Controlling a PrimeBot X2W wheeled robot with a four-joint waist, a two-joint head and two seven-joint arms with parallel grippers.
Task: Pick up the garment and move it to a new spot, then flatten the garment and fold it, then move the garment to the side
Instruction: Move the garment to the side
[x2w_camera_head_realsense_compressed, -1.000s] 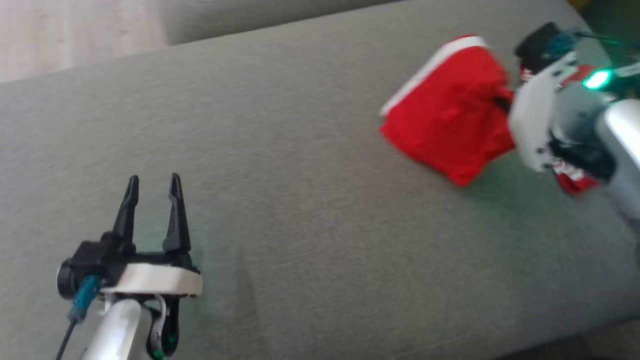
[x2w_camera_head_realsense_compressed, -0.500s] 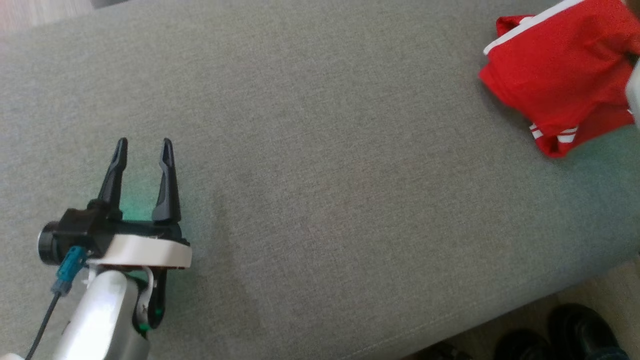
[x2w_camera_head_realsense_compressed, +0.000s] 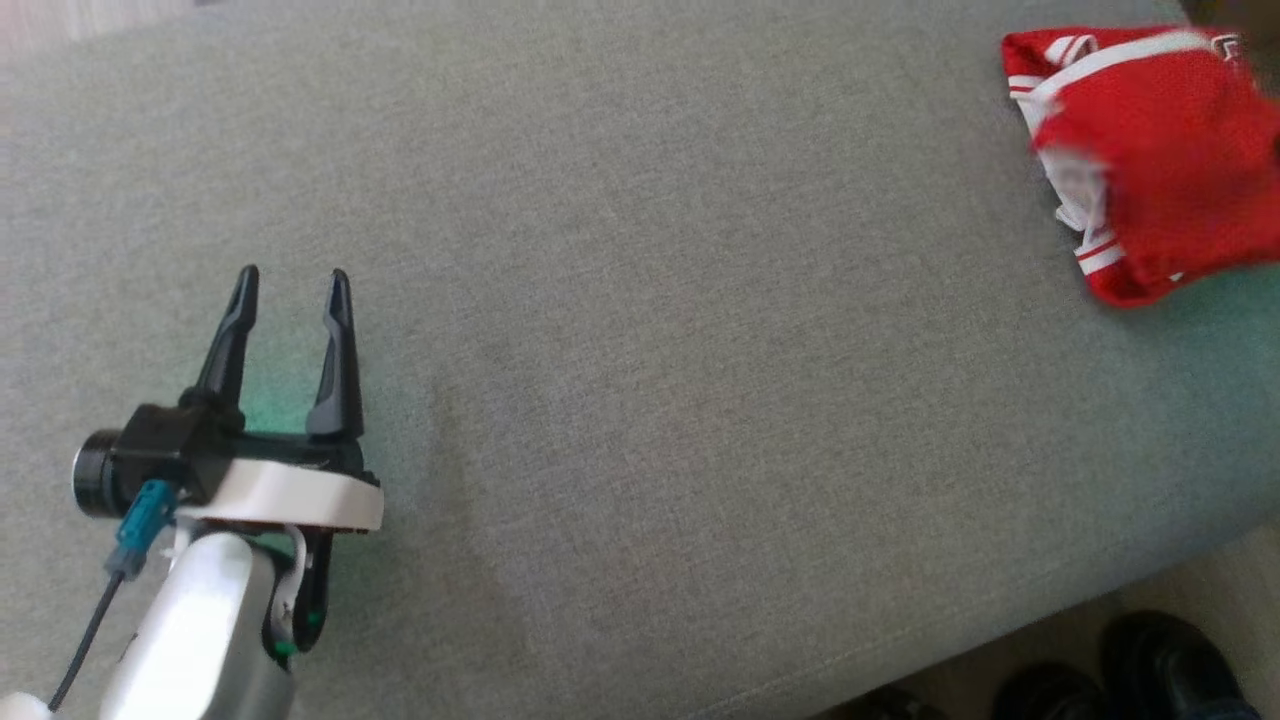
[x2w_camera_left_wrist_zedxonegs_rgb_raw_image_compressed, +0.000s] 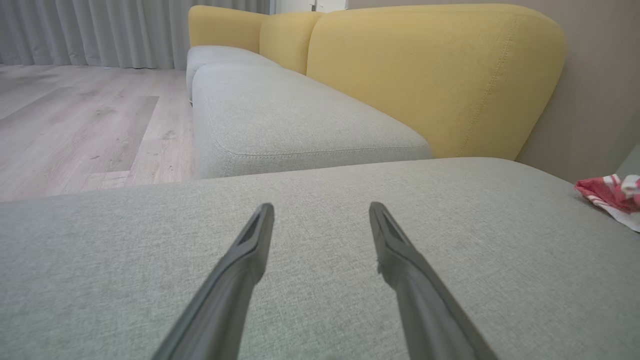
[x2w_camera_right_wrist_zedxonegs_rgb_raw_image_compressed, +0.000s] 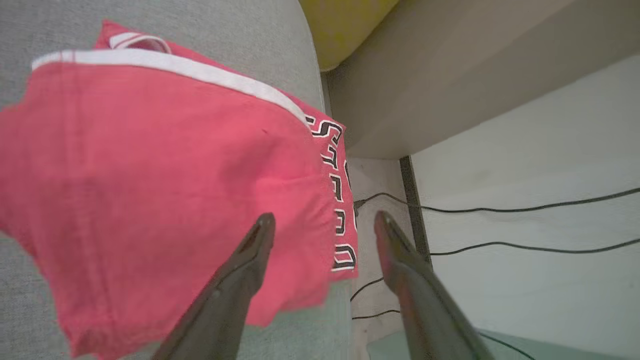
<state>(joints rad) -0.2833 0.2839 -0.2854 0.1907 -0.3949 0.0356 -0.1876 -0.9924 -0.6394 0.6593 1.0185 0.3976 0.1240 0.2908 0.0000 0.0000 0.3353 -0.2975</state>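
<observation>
I saw the red garment (x2w_camera_head_realsense_compressed: 1160, 150) with white trim lying at the far right end of the grey sofa seat (x2w_camera_head_realsense_compressed: 640, 350), close to its edge; my right hand (x2w_camera_right_wrist_zedxonegs_rgb_raw_image_compressed: 325, 220) hung just above it, fingers spread apart and gripping nothing; my left hand (x2w_camera_head_realsense_compressed: 290, 290) hovered well apart over the seat's left side, likewise open and empty; dark shoes (x2w_camera_head_realsense_compressed: 1160, 660) stood on the floor beside the seat.
</observation>
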